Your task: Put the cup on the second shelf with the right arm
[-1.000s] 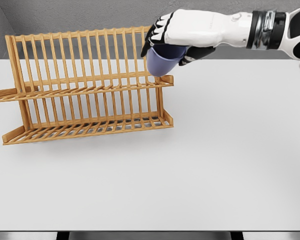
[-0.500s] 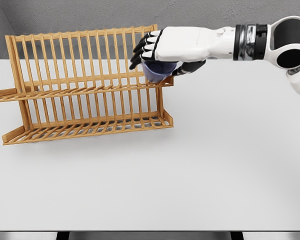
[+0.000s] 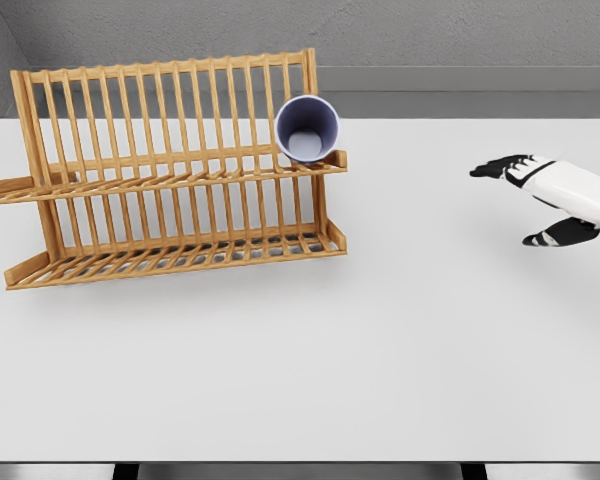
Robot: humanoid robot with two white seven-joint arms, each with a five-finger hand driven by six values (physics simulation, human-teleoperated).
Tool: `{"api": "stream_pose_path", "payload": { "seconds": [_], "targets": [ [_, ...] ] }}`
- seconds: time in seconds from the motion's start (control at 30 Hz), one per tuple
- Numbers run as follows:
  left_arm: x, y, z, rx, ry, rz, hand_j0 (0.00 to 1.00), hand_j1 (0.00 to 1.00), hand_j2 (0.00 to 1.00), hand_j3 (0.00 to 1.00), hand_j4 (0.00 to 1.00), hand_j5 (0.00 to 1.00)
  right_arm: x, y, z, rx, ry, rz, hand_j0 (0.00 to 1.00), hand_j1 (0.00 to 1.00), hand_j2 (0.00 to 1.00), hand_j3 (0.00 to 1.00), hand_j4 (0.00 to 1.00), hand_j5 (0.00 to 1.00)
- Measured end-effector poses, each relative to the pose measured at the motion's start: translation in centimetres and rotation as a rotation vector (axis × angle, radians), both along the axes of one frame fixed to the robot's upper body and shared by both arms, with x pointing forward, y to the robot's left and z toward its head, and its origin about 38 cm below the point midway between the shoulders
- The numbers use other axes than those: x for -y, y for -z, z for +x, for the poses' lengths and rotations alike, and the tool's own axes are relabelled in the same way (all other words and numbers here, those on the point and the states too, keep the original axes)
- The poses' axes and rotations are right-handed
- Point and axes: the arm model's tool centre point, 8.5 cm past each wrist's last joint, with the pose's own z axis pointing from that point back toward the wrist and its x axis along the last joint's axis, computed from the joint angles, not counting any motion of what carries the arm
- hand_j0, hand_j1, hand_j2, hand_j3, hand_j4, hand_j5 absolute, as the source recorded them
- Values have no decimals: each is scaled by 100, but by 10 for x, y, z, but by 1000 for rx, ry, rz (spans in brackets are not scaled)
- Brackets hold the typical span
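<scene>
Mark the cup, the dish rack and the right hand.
cup (image 3: 307,128), head view, on its open mouth.
dish rack (image 3: 170,175), head view, on the upper shelf rail.
right hand (image 3: 552,196), head view, on the palm.

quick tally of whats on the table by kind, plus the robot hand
wooden dish rack: 1
purple cup, standing upright on the upper shelf at the right end, mouth toward the camera: 1
right hand, fingers open, clear of the cup: 1
total: 3

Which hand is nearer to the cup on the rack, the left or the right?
Right. The right hand is open above the table, well to the right of the cup. The left hand is not in view.
</scene>
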Motion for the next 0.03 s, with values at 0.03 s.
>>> {"api": "stream_pose_path", "payload": {
  "seconds": [0.03],
  "targets": [
    [0, 0, 0, 0, 0, 0, 100, 100, 100, 100, 100, 100, -2, 10, 0, -14, 10, 12, 100, 100, 100, 100, 100, 100]
  ]
}}
